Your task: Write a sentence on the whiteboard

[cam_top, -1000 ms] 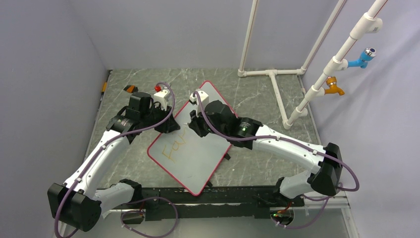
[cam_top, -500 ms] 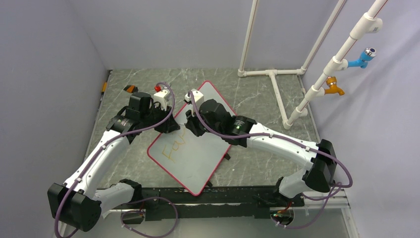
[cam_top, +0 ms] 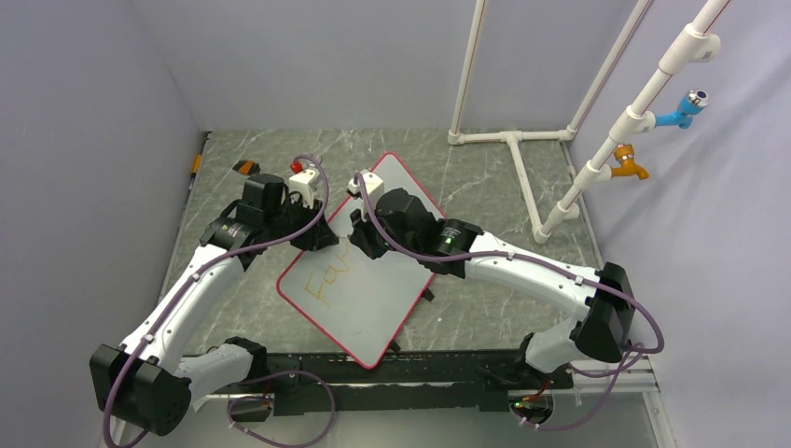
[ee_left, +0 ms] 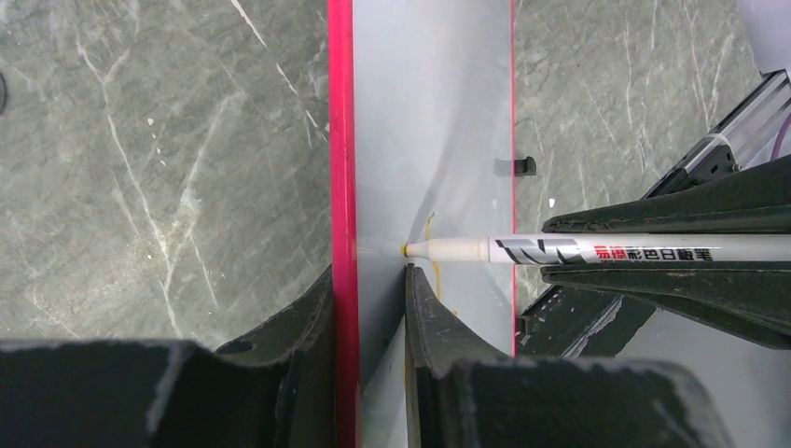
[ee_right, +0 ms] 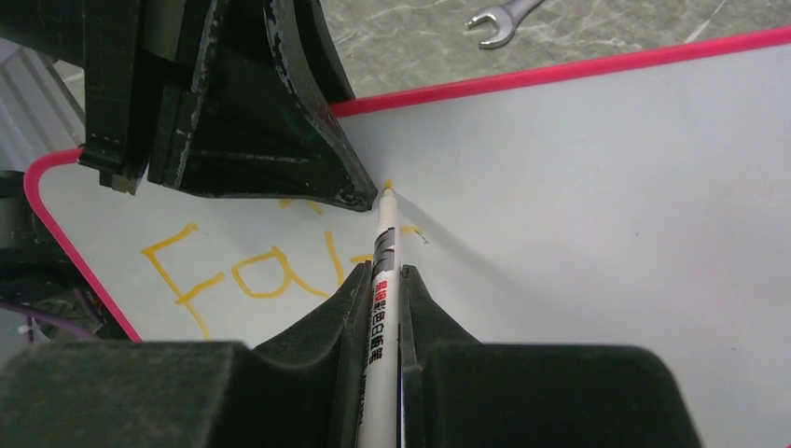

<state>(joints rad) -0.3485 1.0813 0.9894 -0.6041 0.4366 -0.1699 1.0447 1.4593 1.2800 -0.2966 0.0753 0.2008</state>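
The whiteboard [cam_top: 373, 299] with its red rim lies slanted on the table between the arms. Yellow letters of the sentence [ee_right: 233, 271] begin "Fai" on it; the marker partly hides the strokes after them. My left gripper [ee_left: 369, 273] is shut on the whiteboard's rim [ee_left: 340, 140], one finger on each side of the edge. My right gripper [ee_right: 385, 268] is shut on a white marker [ee_right: 384, 238]. The marker's yellow tip [ee_left: 407, 249] touches the board right beside my left fingertip [ee_left: 415, 289].
A small wrench [ee_right: 504, 21] lies on the marbled table beyond the board's rim. A black clip [ee_left: 525, 166] sits at the board's other edge. A white pipe frame [cam_top: 513, 140] stands at the back right, with blue and orange taps [cam_top: 686, 107].
My right gripper with the marker has shifted a little left, closer to the left gripper, and is still moving. The left arm and the whiteboard have not moved.
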